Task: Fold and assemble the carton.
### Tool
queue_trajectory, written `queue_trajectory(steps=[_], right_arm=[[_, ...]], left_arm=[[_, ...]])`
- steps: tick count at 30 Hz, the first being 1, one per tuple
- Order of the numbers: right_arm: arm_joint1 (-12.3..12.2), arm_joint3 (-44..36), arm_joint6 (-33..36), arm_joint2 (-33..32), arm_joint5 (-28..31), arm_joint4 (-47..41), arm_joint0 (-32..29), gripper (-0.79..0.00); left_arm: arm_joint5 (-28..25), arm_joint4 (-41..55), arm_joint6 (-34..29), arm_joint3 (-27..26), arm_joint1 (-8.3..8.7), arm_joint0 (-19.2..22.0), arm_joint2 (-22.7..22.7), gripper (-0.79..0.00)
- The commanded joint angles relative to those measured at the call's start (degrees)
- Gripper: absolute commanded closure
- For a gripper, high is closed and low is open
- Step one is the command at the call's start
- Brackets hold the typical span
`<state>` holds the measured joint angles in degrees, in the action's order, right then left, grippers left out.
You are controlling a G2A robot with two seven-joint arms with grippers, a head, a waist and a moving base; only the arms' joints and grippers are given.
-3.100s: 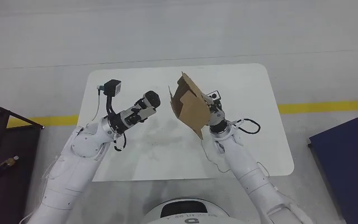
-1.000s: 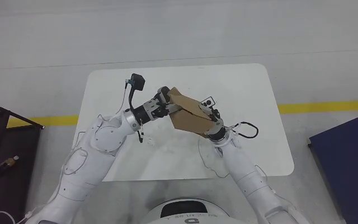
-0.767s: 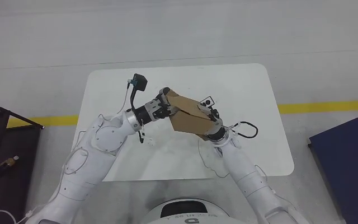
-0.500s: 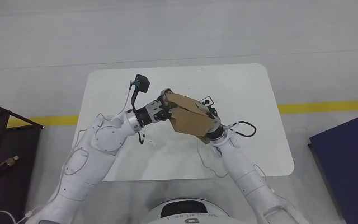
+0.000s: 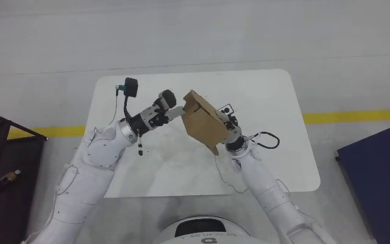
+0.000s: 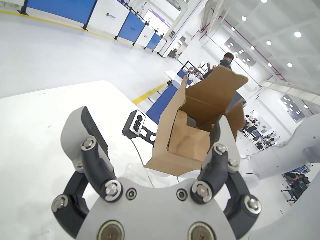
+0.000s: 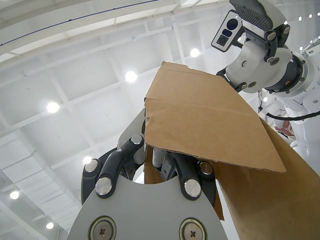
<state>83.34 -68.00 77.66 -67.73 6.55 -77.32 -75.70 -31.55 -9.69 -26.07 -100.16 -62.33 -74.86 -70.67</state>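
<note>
**Carton aloft, one pincer clamped, one wide**

Brown corrugated carton hangs tilted above the white, round-cornered bench. It's half-formed, with its mouth open and flaps splayed. Right pincer is closed narrow on a cardboard panel at the carton's lower end. Left pincer sits just beside the open mouth, its rough black pads spread wide and holding nothing. One finger is right at a flap edge, and I cannot tell whether it touches.
</note>
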Motion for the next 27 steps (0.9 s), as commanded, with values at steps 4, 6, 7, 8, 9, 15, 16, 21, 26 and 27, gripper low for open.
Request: queue_trajectory(steps=[4,6,7,8,9,15,16,21,26,27], right_arm=[[0.0,0.0,0.0,0.0,0.0,0.0,0.0,0.0],[0.0,0.0,0.0,0.0,0.0,0.0,0.0,0.0],[0.0,0.0,0.0,0.0,0.0,0.0,0.0,0.0],[0.0,0.0,0.0,0.0,0.0,0.0,0.0,0.0],[0.0,0.0,0.0,0.0,0.0,0.0,0.0,0.0],[0.0,0.0,0.0,0.0,0.0,0.0,0.0,0.0],[0.0,0.0,0.0,0.0,0.0,0.0,0.0,0.0],[0.0,0.0,0.0,0.0,0.0,0.0,0.0,0.0],[0.0,0.0,0.0,0.0,0.0,0.0,0.0,0.0],[0.0,0.0,0.0,0.0,0.0,0.0,0.0,0.0]], left_arm=[[-0.2,-0.1,0.5,0.8,0.49,-1.8,-3.4,-0.785],[0.3,-1.2,1.3,2.5,0.55,-1.9,-4.2,-0.785],[0.4,-1.1,1.7,3.4,0.52,-1.8,-4.3,-0.785],[0.3,-0.8,1.9,4.2,0.45,-1.7,-4.1,-0.785],[0.3,-0.4,1.9,4.9,0.37,-1.4,-3.8,-0.785],[1.0,1.7,-0.4,9.4,-0.42,3.1,0.2,-0.785],[1.1,0.6,-0.9,9.4,-0.52,3.9,0.8,-0.785],[2.1,-1.4,-1.4,8.5,-0.99,6.0,3.1,-0.785],[2.6,-1.1,-2.3,8.5,-1.34,7.5,4.6,-0.785],[2.6,-1.1,-2.5,8.6,-1.4,7.9,4.8,-0.785]])
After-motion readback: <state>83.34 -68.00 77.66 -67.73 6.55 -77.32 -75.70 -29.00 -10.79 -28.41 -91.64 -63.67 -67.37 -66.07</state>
